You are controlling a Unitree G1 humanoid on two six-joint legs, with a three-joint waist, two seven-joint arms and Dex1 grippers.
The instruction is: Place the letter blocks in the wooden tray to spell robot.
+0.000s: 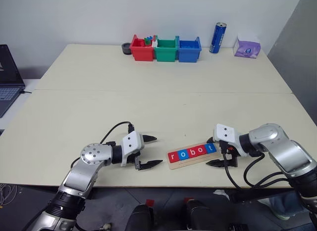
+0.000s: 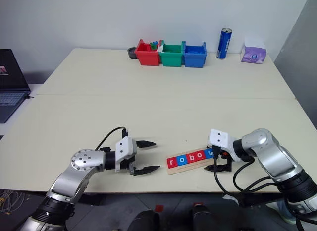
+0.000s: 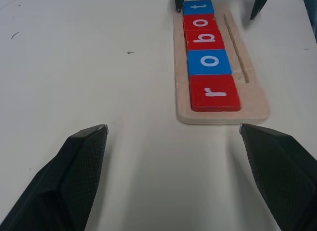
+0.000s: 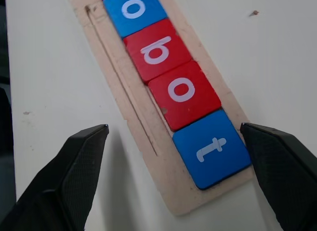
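Letter blocks (image 1: 192,152) lined within wooden tray (image 3: 257,97), near table edge (image 1: 163,184).

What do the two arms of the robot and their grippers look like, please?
Both arms are rounded silver-grey metal shells with black joints. Each wrist carries a white boxy block marked by two small dark dots, and black cables loop around it. The left gripper and the right gripper each have two black, tapered, pointed fingers.
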